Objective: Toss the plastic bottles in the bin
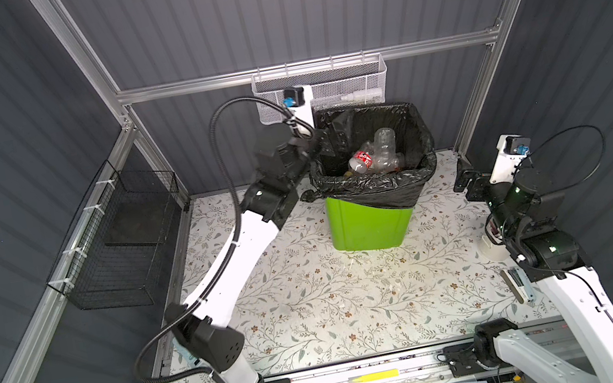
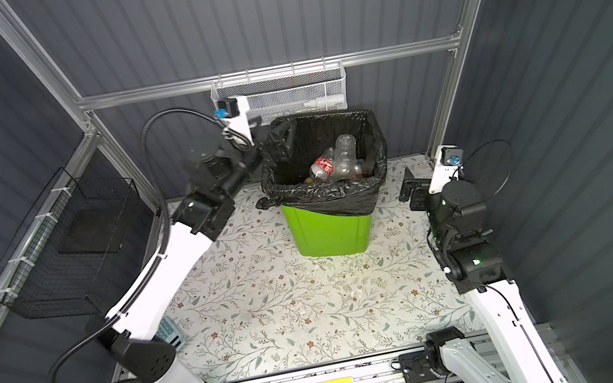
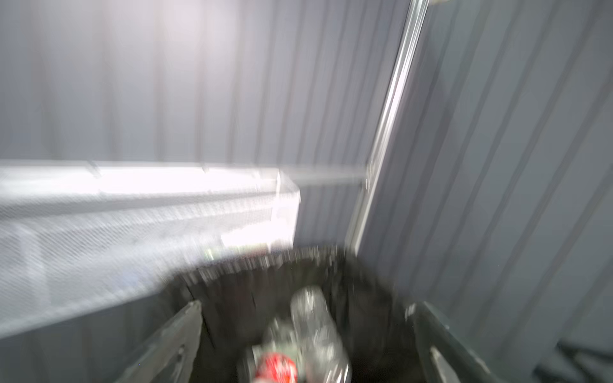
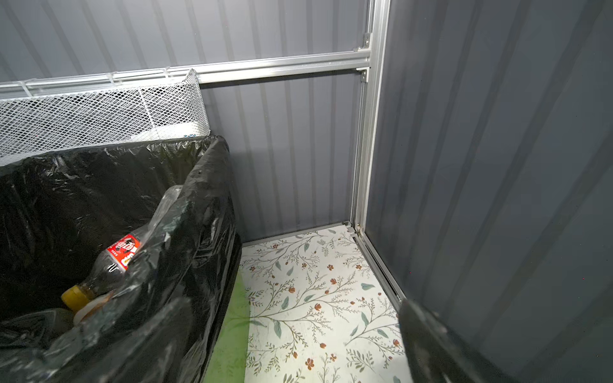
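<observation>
The bin (image 1: pixel 372 228) (image 2: pixel 328 231) is bright green with a black bag folded over its rim, and it stands at the back middle of the floral mat. Several plastic bottles (image 1: pixel 374 153) (image 2: pixel 337 160) lie piled inside, most of them clear. One of them has a red label (image 4: pixel 124 250) and a yellow cap. My left gripper (image 1: pixel 333 135) (image 2: pixel 279 142) (image 3: pixel 306 305) hangs open over the bin's rear left corner, holding nothing, with the bottles below it. The left wrist view is motion-blurred. My right gripper (image 1: pixel 467 182) (image 2: pixel 411 187) stands open and empty to the right of the bin. One of its fingers (image 4: pixel 428 338) shows over the mat.
A white mesh basket (image 1: pixel 341 81) hangs on the back rail just behind the bin, with a white squeeze bottle (image 1: pixel 362 95) in it. A black wire basket (image 1: pixel 123 240) hangs on the left wall. A white cup (image 1: pixel 493 249) stands under the right arm.
</observation>
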{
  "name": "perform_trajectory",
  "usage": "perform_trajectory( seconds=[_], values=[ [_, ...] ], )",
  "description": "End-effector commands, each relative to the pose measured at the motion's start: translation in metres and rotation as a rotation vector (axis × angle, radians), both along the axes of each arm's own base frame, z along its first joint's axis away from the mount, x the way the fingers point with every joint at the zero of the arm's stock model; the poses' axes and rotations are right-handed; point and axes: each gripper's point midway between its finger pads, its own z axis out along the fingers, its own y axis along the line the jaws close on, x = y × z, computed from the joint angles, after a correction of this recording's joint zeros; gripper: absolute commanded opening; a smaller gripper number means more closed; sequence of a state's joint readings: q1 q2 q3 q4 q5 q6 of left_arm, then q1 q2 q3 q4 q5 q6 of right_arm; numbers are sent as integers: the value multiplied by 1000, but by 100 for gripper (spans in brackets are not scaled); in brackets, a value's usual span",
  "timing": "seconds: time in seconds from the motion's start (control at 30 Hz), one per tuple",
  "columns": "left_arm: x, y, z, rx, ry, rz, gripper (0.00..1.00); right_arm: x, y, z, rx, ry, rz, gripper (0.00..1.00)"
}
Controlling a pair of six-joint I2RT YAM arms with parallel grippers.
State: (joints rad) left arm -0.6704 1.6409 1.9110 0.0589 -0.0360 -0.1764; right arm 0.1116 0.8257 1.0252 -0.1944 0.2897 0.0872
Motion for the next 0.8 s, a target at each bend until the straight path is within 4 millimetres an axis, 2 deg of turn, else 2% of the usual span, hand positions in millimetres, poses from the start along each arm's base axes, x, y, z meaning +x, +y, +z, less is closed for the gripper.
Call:
perform_trajectory(
  seconds=[0.0, 0.1, 0.17, 0.23, 0.33, 0.47, 0.5, 0.67, 0.7, 0.77],
  values=[
    [5, 16, 1, -4, -55, 98, 100, 10, 5, -17, -24, -15, 27, 99],
    [9, 23, -15, 23, -26, 147, 100, 16, 10, -41, -68, -18, 57, 99],
    [12, 33, -24, 43, -5, 199, 100, 22, 10, -66, -88, 7, 57, 99],
    [17, 44, -39, 76, 26, 270, 100, 28, 10, -90, -96, 36, 60, 99],
    [22, 68, -72, 176, 79, 403, 100, 37, 7, -129, -83, 83, 52, 99],
    [27, 116, -136, 325, 183, 594, 100, 44, 5, -171, -48, 93, 55, 99],
    [28, 132, -163, 369, 232, 639, 100, 45, 6, -179, -45, 88, 62, 99],
    [24, 222, -253, 401, 436, 815, 100, 52, 2, -204, -34, 53, 68, 99],
    [20, 235, -269, 419, 454, 850, 100, 56, 2, -213, -38, 61, 69, 99],
    [13, 256, -292, 446, 473, 922, 100, 62, -1, -215, -70, 86, 71, 99]
  ],
)
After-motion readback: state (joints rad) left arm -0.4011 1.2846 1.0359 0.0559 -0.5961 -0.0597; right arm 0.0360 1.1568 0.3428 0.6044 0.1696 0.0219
